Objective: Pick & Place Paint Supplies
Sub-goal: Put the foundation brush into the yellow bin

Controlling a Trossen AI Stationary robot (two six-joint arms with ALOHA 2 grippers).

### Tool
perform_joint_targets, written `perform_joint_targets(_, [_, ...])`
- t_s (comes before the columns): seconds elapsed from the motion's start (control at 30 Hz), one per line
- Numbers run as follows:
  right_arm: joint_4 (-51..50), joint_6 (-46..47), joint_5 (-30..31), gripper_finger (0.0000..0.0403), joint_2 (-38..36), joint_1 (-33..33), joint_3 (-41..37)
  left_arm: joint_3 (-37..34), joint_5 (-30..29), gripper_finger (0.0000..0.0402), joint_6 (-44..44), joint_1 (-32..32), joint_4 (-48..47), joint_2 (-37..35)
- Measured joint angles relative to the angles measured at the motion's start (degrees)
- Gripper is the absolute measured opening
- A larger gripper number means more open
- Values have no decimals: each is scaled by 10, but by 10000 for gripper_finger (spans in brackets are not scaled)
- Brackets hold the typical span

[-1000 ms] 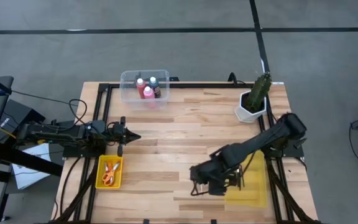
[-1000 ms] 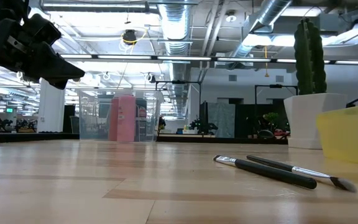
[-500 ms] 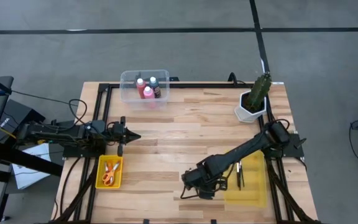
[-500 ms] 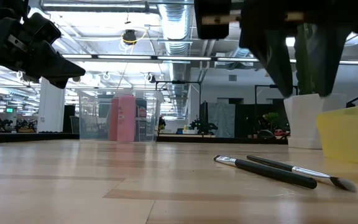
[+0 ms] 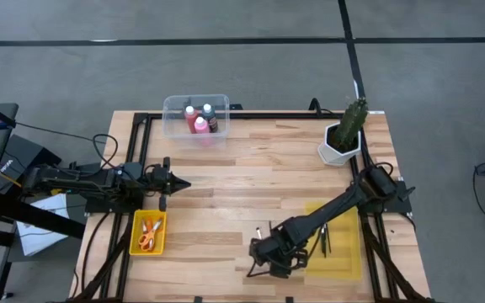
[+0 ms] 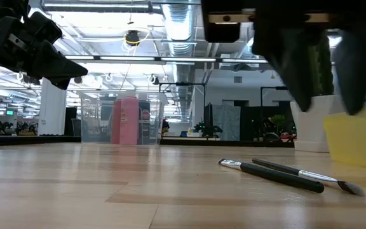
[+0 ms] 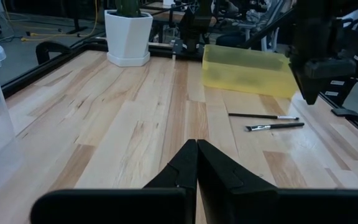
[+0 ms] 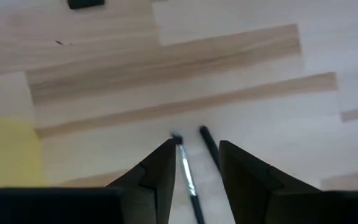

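Two thin dark-handled brushes (image 6: 278, 173) lie flat and side by side on the wooden table, also seen in the left wrist view (image 7: 267, 121). My right gripper (image 6: 326, 95) hangs open above them without touching; in its wrist view the brushes (image 8: 188, 171) show between the spread fingers. My left gripper (image 5: 179, 183) is shut and waits near the table's left side. Red, pink and dark bottles stand in a clear bin (image 5: 175, 118). Scissors lie in a small yellow bin (image 5: 135, 234). More brushes lie in the yellow tray (image 5: 343, 257).
A green plant in a white pot (image 5: 342, 139) stands at the far right corner. The yellow tray sits at the near right, just right of my right gripper (image 5: 263, 252). Bare wood stretches across the table's middle between the two arms.
My right gripper has swung away from the yellow tray toward the table's left and near edge, then come down over the two brushes on the table. In the low view it entered from above. The brushes have stayed where they were.
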Motion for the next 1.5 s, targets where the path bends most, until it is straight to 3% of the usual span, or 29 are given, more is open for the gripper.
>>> perform_joint_targets(0.67, [103,25,10,118,1,26,-84,0,1,1,0,0,1,0])
perform_joint_targets(1.5, [153,17,33,118,2,26,-121,0,-1,1,0,0,1,0])
